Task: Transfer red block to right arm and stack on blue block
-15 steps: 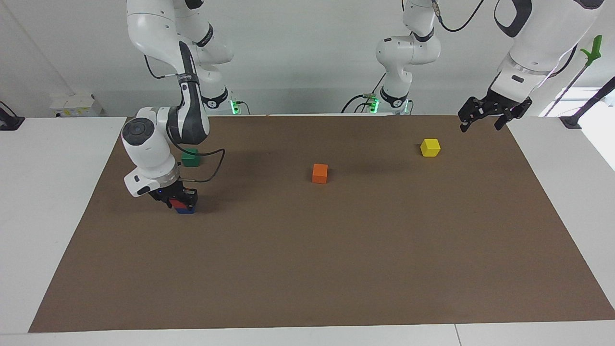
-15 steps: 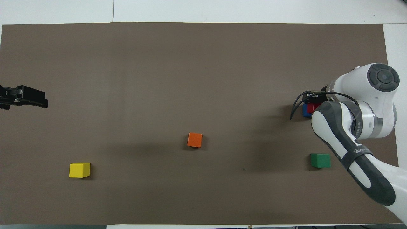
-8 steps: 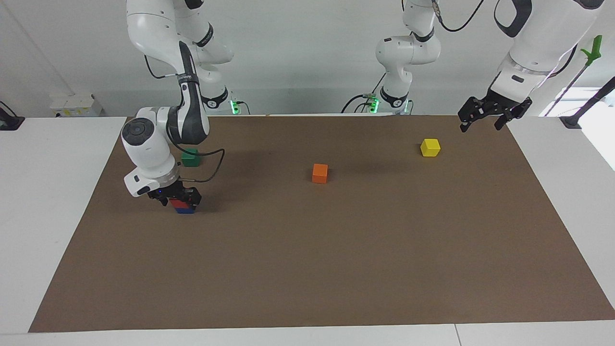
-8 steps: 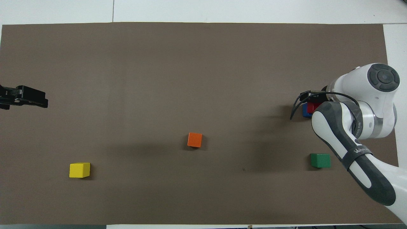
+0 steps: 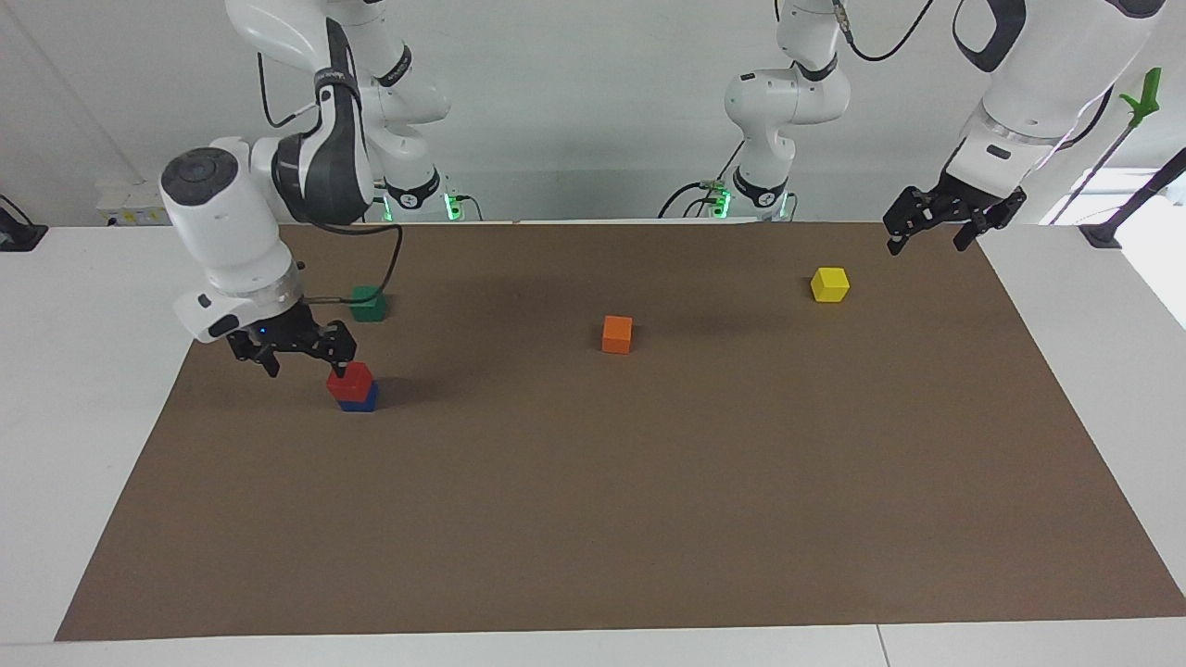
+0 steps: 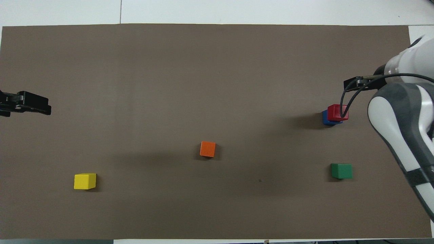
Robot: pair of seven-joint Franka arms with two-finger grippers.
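Stacking is looking finished from the facing view: the red block [image 5: 349, 379] is sitting on the blue block [image 5: 359, 401], while the right pincer [image 5: 295, 350] is hanging open and empty just beside it, toward the right arm's end of the desk [image 5: 649, 519]. From overhead, the red block [image 6: 336, 112] is resting slightly askew on the blue block [image 6: 326, 119], and the left pincer [image 6: 25, 105] is waiting open, well apart.

A white table [image 5: 83, 371] carries a big brown mat [image 5: 649, 519]. On the mat sit a yellow block [image 5: 829, 283], an orange block [image 5: 617, 333] in the middle, a green block [image 5: 369, 304], and a blue block [image 5: 359, 402] farther from the robots than the green one.
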